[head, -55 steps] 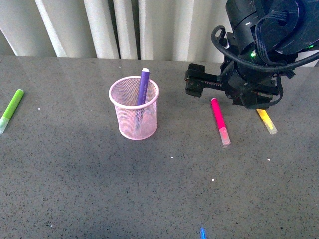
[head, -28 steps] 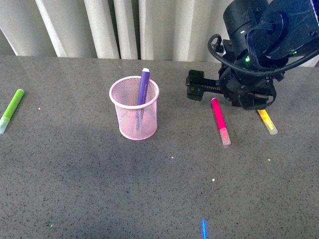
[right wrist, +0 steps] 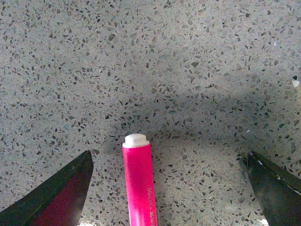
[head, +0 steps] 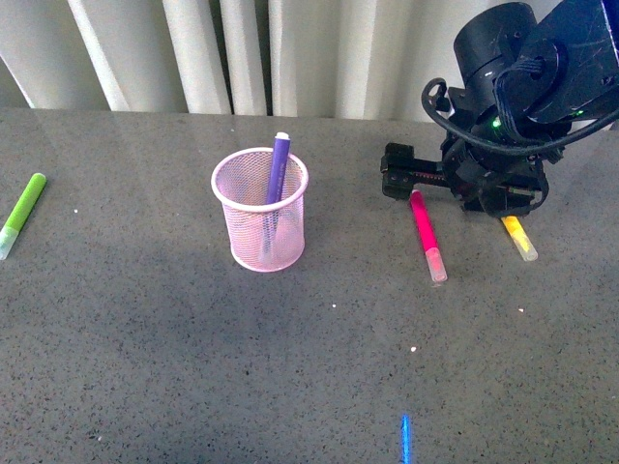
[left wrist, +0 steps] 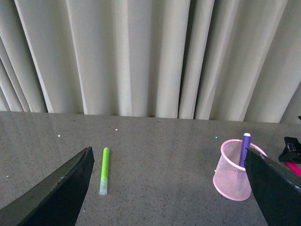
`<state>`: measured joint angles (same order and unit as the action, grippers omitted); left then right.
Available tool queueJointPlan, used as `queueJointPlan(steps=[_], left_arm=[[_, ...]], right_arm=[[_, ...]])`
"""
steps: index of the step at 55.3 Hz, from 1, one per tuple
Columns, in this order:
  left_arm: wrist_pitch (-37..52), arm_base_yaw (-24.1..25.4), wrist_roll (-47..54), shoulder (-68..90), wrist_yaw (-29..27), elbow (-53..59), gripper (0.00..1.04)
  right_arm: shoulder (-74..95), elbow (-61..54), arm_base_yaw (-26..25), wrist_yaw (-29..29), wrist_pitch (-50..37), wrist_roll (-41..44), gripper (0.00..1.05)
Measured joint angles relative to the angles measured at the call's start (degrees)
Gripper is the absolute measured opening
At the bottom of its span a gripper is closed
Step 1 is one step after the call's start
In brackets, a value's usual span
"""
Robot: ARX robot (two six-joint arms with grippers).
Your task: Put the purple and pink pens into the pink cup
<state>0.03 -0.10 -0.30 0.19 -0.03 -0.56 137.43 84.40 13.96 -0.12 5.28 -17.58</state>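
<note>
so, the purple pen (head: 279, 174) already stands in the pink cup (head: 247, 237), leaning on its far rim, near the middle of the worktop (head: 193, 367). you're on the second half: picking up the pink pen (head: 426, 232). it lies flat to the right of the cup, well apart from it, white end toward the far edge and clear cap toward the near edge.

your right tool (right wrist: 169, 155) hovers low over the pen's far end with its jaws spread wide and nothing in them; the wrist view shows the white end between the two fingers (right wrist: 51, 197), sitting closer to one than the other. the left tool (left wrist: 168, 150) is also wide open and empty, held high over the left part of the worktop.

next, i'd judge you need to centre the right tool on the barrel, lower to the worktop, and close squarely across it. mind the yellow marker (head: 519, 237) just beside, toward the right edge. the green marker (head: 23, 213) by the left edge plays no part.
</note>
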Motion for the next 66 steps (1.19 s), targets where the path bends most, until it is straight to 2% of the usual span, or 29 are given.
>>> queueJointPlan(steps=[59,61,66], left_arm=[[0.0,0.0,0.0,0.0,0.0,0.0,0.98],[0.0,0.0,0.0,0.0,0.0,0.0,0.98],[0.0,0.0,0.02,0.0,0.0,0.0,0.98]], right_arm=[[1.95,2.93,4.28,4.66,2.54,-1.18,0.98],[1.99,2.99,4.37,4.87,2.75,-1.42,0.94],[2.08,2.97,4.61,5.11,2.73,-1.86,0.76]])
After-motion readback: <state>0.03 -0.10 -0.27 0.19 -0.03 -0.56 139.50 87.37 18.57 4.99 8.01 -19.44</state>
